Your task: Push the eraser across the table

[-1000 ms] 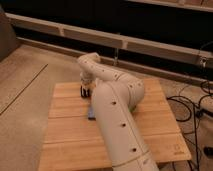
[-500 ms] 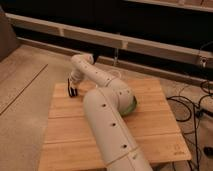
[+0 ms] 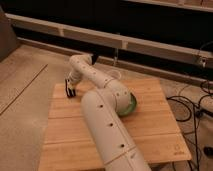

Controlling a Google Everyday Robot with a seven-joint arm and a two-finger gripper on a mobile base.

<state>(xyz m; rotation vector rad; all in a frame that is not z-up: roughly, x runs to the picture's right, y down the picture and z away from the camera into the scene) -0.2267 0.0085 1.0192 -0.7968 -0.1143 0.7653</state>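
one relation decides the push: the gripper (image 3: 70, 91) sits low at the far left corner of the table (image 3: 160, 130), and a dark block at its tips may be the eraser (image 3: 72, 94), touching them; whether the claw is open or closed cannot be told; the long axis is unclear.

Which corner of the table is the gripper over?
The far left corner: the gripper hangs low over the table there, well away from the other three.
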